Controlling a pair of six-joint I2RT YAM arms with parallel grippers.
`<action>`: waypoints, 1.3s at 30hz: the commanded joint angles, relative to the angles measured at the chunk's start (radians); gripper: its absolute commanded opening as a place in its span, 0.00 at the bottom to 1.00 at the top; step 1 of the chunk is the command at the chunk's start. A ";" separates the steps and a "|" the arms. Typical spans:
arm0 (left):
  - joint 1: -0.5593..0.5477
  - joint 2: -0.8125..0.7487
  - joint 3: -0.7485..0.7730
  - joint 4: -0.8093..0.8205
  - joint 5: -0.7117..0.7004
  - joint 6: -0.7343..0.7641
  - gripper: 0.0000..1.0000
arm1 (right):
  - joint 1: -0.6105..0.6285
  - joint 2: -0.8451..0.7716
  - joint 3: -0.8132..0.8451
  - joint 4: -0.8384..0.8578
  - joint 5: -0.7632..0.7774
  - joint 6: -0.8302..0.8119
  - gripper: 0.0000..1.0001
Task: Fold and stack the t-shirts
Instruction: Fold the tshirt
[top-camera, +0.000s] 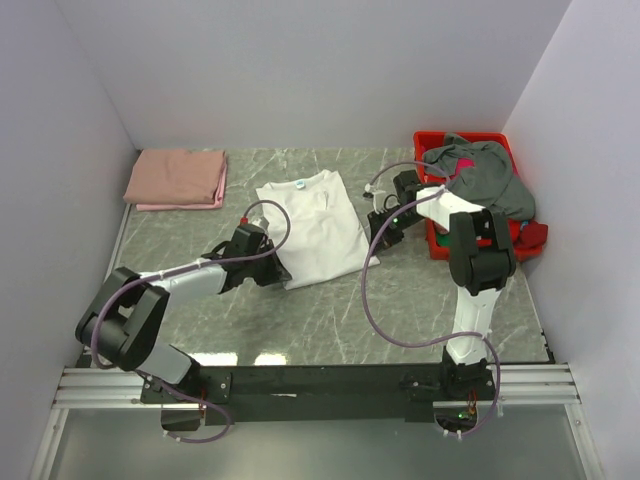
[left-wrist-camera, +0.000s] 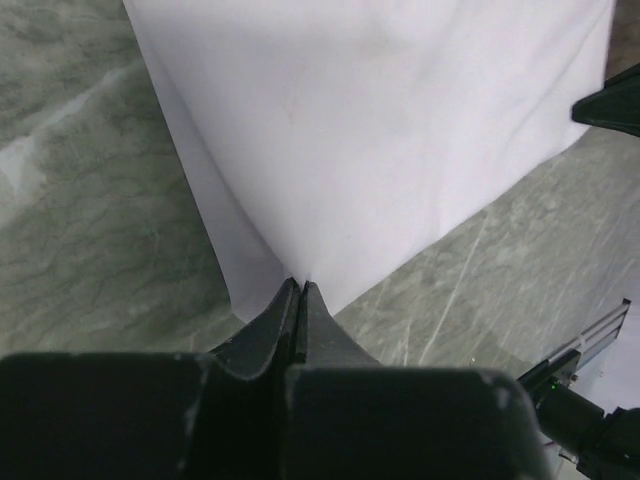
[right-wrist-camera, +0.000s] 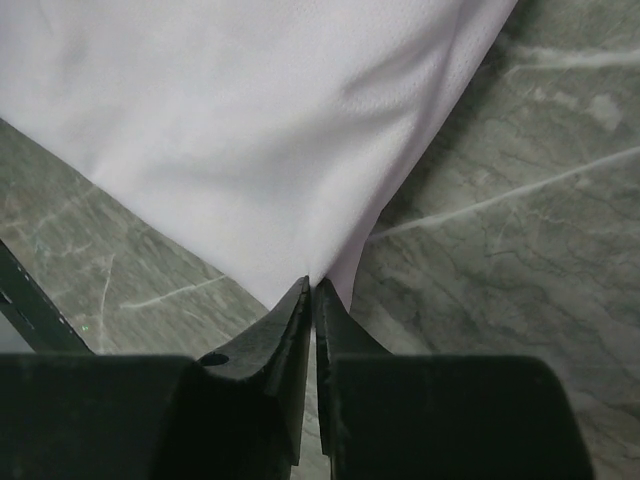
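A white t-shirt (top-camera: 315, 225) with a small blue neck label lies partly folded on the marble table, collar toward the back. My left gripper (top-camera: 270, 268) is shut on its near left corner, seen as white cloth (left-wrist-camera: 380, 130) pinched at the tips in the left wrist view. My right gripper (top-camera: 378, 240) is shut on its near right corner, seen as white cloth (right-wrist-camera: 250, 130) in the right wrist view. A folded salmon-pink t-shirt (top-camera: 177, 178) lies at the back left. A grey t-shirt (top-camera: 485, 172) is heaped in the bin, with red cloth (top-camera: 533, 236) beside it.
A red plastic bin (top-camera: 495, 140) stands at the back right against the wall. White walls close the table on three sides. The marble table (top-camera: 330, 320) shows bare between the shirt and the arm bases.
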 joint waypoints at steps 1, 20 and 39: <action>-0.001 -0.066 -0.020 0.037 0.030 0.019 0.01 | -0.015 -0.070 -0.023 -0.023 -0.034 -0.020 0.10; -0.001 -0.138 -0.151 0.124 0.129 0.019 0.01 | -0.041 -0.144 -0.104 -0.156 -0.173 -0.256 0.00; -0.027 -0.103 -0.166 0.167 0.213 0.042 0.14 | -0.070 -0.096 -0.161 -0.198 -0.195 -0.245 0.40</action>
